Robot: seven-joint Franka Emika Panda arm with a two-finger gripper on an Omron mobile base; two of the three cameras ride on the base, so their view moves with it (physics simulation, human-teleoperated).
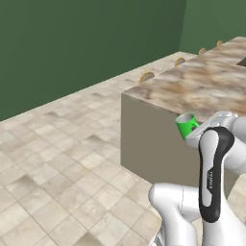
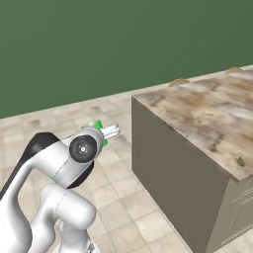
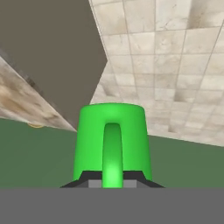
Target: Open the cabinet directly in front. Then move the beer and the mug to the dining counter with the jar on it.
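Observation:
My gripper (image 1: pixel 193 130) is shut on the bright green mug (image 1: pixel 186 123) and holds it in the air beside the near end of the dining counter (image 1: pixel 206 84). In the right base view, the mug (image 2: pixel 96 125) shows just behind the hand, with the gripper (image 2: pixel 107 132) left of the dining counter (image 2: pixel 207 116) and below its top. The hand view looks straight at the mug (image 3: pixel 112 135), whose loop handle (image 3: pixel 112 151) faces the camera between the fingertips (image 3: pixel 131 176). The cabinet, the beer and the jar are out of view.
Round gold-framed stools (image 1: pixel 146 76) stand along the counter's far side. Tiled floor (image 1: pixel 57 158) lies open to the left, with a dark green wall (image 1: pixel 72 43) behind. The counter's beige end wall (image 2: pixel 168 168) stands close to the arm.

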